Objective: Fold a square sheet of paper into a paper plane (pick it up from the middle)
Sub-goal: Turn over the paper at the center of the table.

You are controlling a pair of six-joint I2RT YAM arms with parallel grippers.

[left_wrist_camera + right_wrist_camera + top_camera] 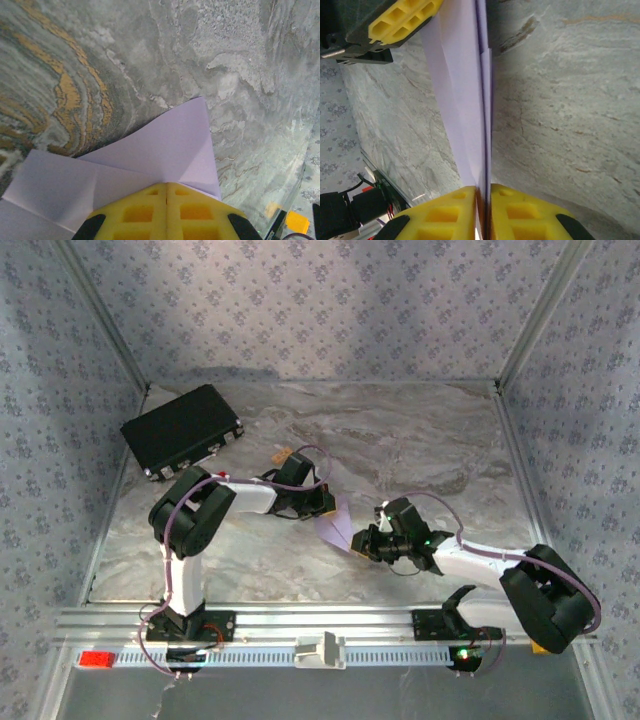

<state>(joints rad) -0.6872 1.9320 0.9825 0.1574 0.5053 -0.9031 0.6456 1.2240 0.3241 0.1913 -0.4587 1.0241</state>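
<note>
The square sheet of paper (335, 527) is pale lilac and folded into a pointed paper plane shape, held just above the marble table between both arms. In the left wrist view its folded tip (170, 145) points away from my left gripper (166, 184), whose yellow fingers are shut on it. My right gripper (483, 187) is closing on the paper's other end, where the folded layers (465, 100) show edge-on along the centre crease. The left gripper's yellow fingers (402, 20) show at the far end of the paper. From above, the left gripper (322, 508) and right gripper (362, 543) face each other.
A black case (182, 430) lies at the back left of the table. A small tan block (284, 454) sits behind the left arm. A red block (97, 659) and a white clip (320, 650) rest on the front rail. Patterned walls enclose the table.
</note>
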